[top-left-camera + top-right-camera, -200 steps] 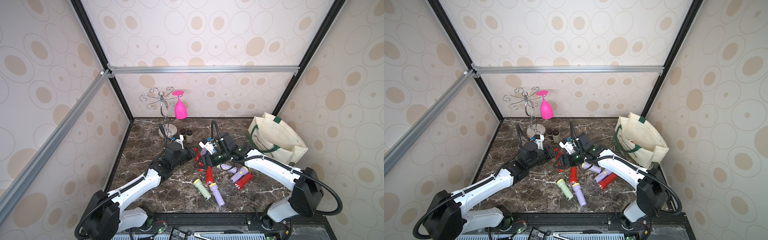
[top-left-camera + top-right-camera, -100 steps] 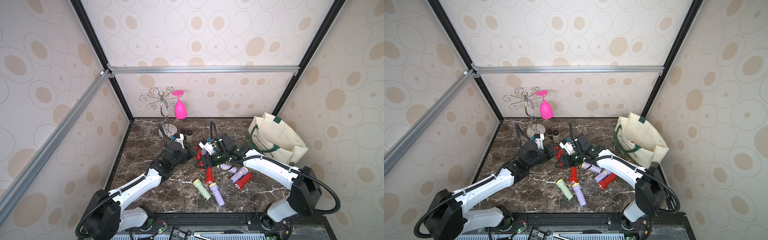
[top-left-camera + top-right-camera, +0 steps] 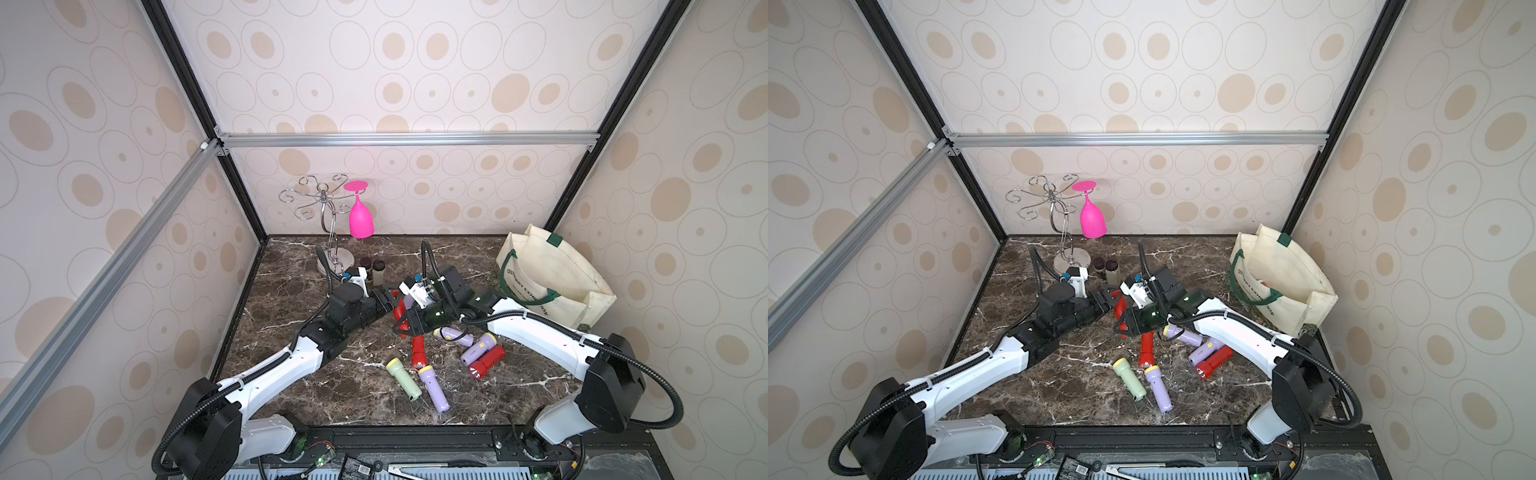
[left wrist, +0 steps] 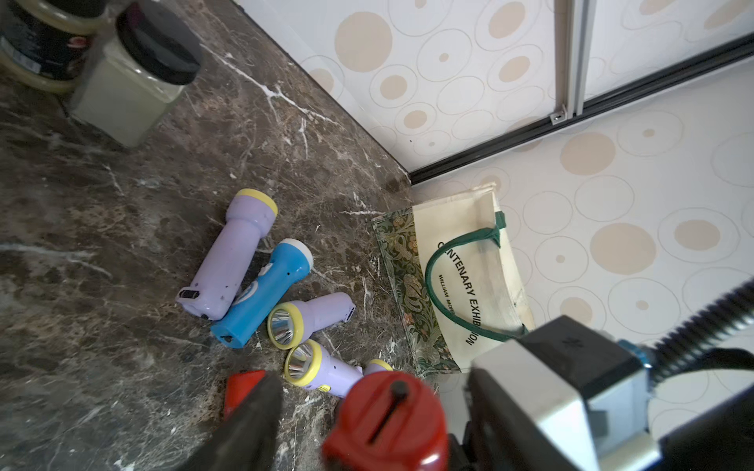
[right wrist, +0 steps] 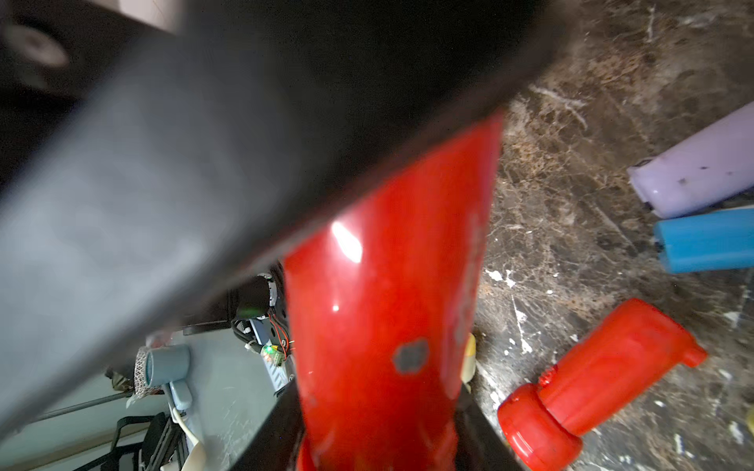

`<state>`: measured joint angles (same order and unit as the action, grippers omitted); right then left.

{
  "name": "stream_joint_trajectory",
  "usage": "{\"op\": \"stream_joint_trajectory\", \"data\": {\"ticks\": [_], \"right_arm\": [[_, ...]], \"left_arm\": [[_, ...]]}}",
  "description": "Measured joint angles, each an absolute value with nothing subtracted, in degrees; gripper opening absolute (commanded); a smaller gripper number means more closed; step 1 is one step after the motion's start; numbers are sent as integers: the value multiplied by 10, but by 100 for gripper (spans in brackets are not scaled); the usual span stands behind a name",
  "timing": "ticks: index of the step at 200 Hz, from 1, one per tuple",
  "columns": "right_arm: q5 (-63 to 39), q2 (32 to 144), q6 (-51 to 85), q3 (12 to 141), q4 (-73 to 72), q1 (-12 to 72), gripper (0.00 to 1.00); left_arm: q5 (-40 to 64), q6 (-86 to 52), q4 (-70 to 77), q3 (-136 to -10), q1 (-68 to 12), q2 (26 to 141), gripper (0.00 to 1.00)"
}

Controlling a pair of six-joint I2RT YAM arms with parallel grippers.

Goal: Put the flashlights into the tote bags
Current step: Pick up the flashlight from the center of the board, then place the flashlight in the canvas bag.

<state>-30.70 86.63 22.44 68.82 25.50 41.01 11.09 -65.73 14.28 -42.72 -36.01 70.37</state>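
Your two arms reach in low and meet near the surface's middle; your left gripper [image 3: 392, 300] stands with jaws apart, your right gripper [image 3: 406, 326] is clamped on a red flashlight [image 3: 400, 309]

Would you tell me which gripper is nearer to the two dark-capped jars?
Left. The left gripper sits just in front of the jars; the right gripper is farther forward, closed on the red flashlight between them.

Left arm [image 3: 286, 365] and right arm [image 3: 552, 349]: white shell links dotted with small dark screws, black joint housings, bulky black shoulders. Black corrugated cable [image 4: 701, 322] loops along each, cinched by white ties. Jaws black. Wrist camera housing [image 4: 538, 391] pale grey.
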Motion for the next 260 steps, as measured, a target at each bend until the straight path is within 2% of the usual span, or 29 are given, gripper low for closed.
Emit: {"op": "stream_joint_trajectory", "data": {"ticks": [53,110,178,260], "right_arm": [[-266,796,198,702,320,350,0],[-208,790,128,831,466,216,0],[-147,853,63,981,580,18,0],[-114,983,57,1072,620,-112,0]], "left_arm": [[103,-644,129,-428,-356,660,100],[89,-581,26,-437,-355,625,100],[92,-532,-25,-461,-380,644,100],[93,-514,-27,-481,-422,695,100]]}}
